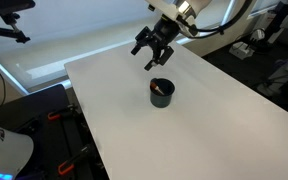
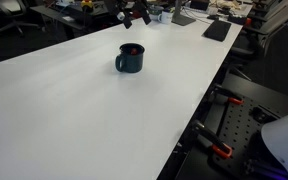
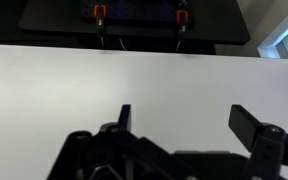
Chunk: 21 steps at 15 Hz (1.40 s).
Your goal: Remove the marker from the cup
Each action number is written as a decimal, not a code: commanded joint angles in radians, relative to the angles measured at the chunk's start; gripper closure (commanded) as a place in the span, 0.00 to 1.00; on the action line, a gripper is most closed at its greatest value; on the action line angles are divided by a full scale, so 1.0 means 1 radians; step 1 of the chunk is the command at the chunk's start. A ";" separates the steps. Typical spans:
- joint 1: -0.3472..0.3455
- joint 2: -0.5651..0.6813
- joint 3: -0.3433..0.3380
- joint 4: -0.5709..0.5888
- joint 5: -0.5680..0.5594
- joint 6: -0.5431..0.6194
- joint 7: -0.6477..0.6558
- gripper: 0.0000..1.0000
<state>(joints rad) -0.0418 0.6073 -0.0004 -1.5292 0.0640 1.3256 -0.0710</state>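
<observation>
Hovering with my pincer (image 1: 150,57) open, raised near the cup (image 1: 162,97), I could clip its rim and tip it if I misjudge the marker (image 1: 160,88).

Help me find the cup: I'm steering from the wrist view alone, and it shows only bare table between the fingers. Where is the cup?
Observer: The cup stands on the white table. In an exterior view the gripper hangs in the air above and beside it, not touching it.
Operator: Is the marker in it?
Observer: Yes. The marker is inside, and its reddish end shows at the rim.
Operator: Is the cup upright?
Observer: Yes, in both exterior views it stands upright with its mouth up.
</observation>
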 commanded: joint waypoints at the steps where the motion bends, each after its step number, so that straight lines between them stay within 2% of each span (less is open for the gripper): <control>1: -0.003 0.007 -0.001 0.011 0.005 -0.005 0.003 0.00; 9: -0.047 0.108 -0.012 0.132 0.034 -0.053 0.020 0.00; 10: -0.036 0.067 -0.007 0.064 0.006 -0.006 -0.001 0.00; 15: -0.052 0.105 -0.009 0.109 0.021 -0.019 0.000 0.00; 21: -0.036 0.174 -0.007 0.183 0.017 -0.055 0.027 0.00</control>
<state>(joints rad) -0.0937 0.7350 -0.0030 -1.4137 0.0787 1.3116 -0.0702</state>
